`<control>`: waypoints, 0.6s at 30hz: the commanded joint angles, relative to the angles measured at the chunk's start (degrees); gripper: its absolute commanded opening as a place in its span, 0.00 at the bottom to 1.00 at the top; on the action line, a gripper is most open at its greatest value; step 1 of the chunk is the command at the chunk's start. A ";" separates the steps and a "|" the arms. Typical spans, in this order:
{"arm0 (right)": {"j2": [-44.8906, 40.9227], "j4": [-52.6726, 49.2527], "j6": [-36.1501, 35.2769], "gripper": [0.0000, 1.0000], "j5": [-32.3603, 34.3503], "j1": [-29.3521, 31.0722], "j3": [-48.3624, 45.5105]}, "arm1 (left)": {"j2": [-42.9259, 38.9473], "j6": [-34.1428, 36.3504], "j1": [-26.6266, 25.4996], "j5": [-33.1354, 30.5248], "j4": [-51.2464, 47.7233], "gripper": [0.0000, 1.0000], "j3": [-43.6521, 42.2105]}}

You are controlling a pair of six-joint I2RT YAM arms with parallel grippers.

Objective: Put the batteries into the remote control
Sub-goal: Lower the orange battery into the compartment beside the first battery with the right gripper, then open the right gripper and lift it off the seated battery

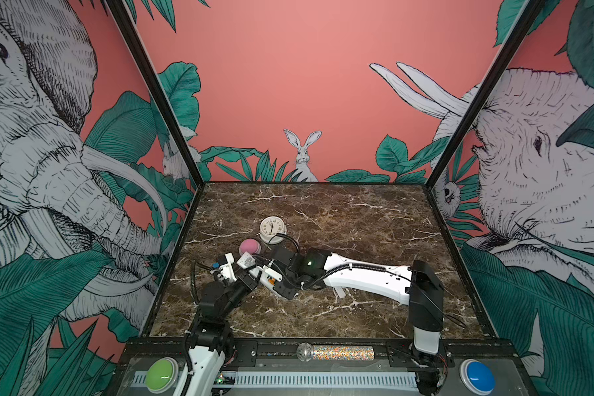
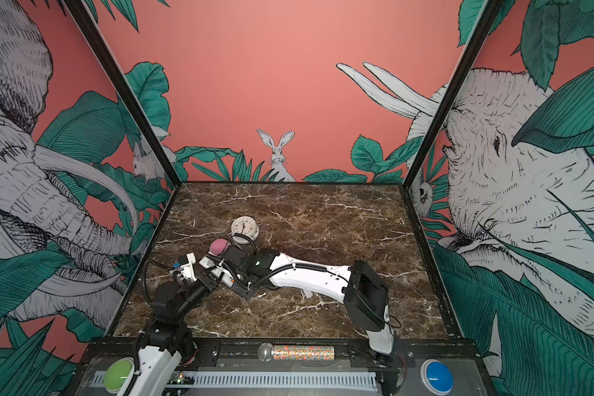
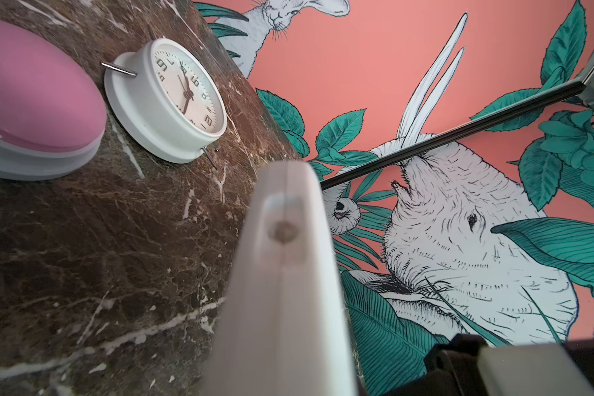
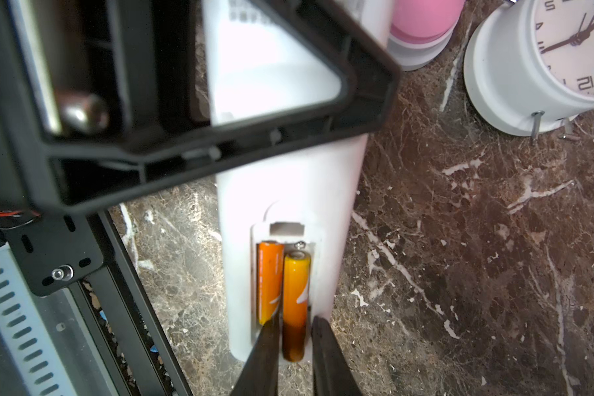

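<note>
The remote control (image 4: 288, 185) is turned back-up, its battery bay uncovered. Both orange batteries lie side by side in the bay: one (image 4: 270, 281) fully seated, another (image 4: 295, 291) with its near end sticking up out of the bay. My right gripper (image 4: 295, 322) straddles that second battery's end, a thin gap showing on each side, so it stands slightly open. My left gripper (image 1: 249, 276) is shut on the remote control (image 1: 247, 262), and its black finger frame crosses the remote's label end in the right wrist view. The left wrist view shows the remote's (image 3: 282, 274) blurred edge.
A white clock (image 1: 272, 229) and a pink-topped round object (image 1: 249, 247) sit just behind the remote. A small white piece (image 1: 340, 292) lies under the right arm. A microphone (image 1: 336, 352) rests on the front rail between a green button (image 1: 162, 373) and a blue button (image 1: 477, 377).
</note>
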 commanded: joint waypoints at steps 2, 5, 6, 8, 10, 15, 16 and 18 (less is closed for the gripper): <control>-0.02 -0.63 -0.79 0.23 0.75 0.27 1.22 | -0.76 -0.90 0.34 0.37 1.56 0.00 -1.23; -0.63 -0.13 -0.79 0.24 0.65 0.27 0.65 | -0.76 -1.03 0.29 0.37 1.60 0.00 -1.18; -0.91 0.14 -0.82 0.24 0.62 0.27 0.51 | -0.85 -1.15 0.29 0.34 1.56 0.00 -1.19; -1.48 0.50 -0.93 0.25 0.19 0.27 0.42 | -0.93 -1.23 0.33 0.33 1.55 0.00 -1.17; -2.01 0.57 -1.00 0.28 -0.19 0.29 0.42 | -0.98 -1.23 0.29 0.38 1.53 0.00 -1.19; -3.34 0.96 -1.83 0.34 -1.16 0.31 -0.02 | -0.99 -1.29 0.29 0.30 1.42 0.00 -1.15; -3.66 1.12 -2.02 0.35 -1.32 0.36 -0.10 | -0.93 -1.38 0.32 0.29 1.52 0.00 -1.19; -4.49 1.35 -2.37 0.36 -1.75 0.36 -0.50 | -0.96 -1.50 0.27 0.29 1.57 0.00 -1.17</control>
